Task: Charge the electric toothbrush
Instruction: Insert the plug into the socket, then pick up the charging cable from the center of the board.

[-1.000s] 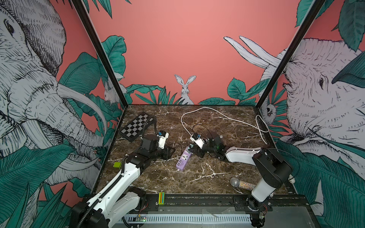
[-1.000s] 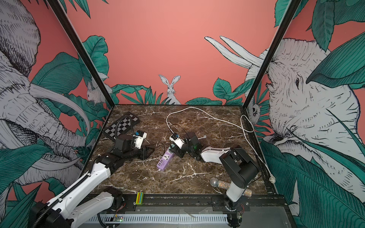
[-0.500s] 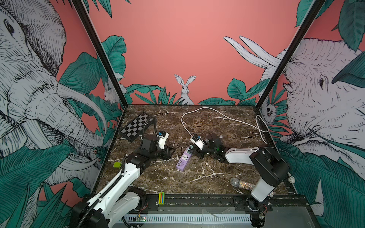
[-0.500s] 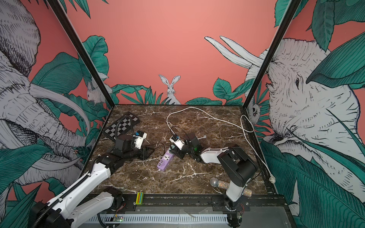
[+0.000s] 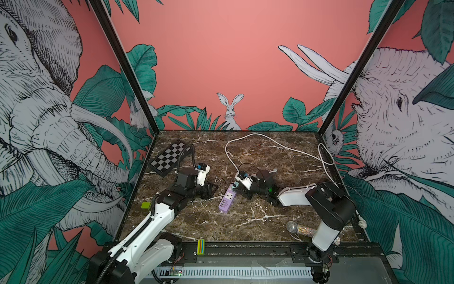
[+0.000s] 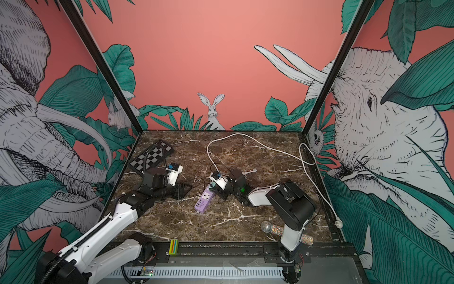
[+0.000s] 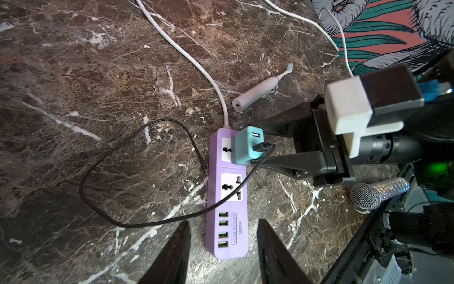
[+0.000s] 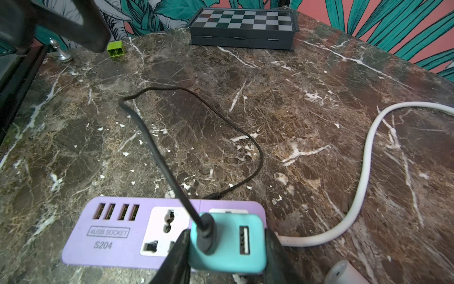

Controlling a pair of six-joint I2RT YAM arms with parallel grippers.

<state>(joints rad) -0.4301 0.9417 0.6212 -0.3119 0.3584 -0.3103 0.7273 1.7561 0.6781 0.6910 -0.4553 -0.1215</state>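
You have: right gripper [image 7: 255, 143] clamped on teal USB adapter [image 8: 228, 241] seated on purple power strip [image 7: 227, 194]; left gripper [image 7: 223, 228] spread, empty; electric toothbrush [image 7: 255, 94] lying on table [image 7: 98, 73] near strip's corded end, unplugged. Risk: tugging adapter drags unheld strip.

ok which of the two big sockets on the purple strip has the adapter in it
The socket nearest the white cord: the teal USB adapter sits in it. The other socket, beside the four USB ports, is empty.

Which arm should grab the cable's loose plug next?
Likely left: left gripper is open and empty, and the loose plug lies on its side of the strip; right gripper is shut on the adapter.
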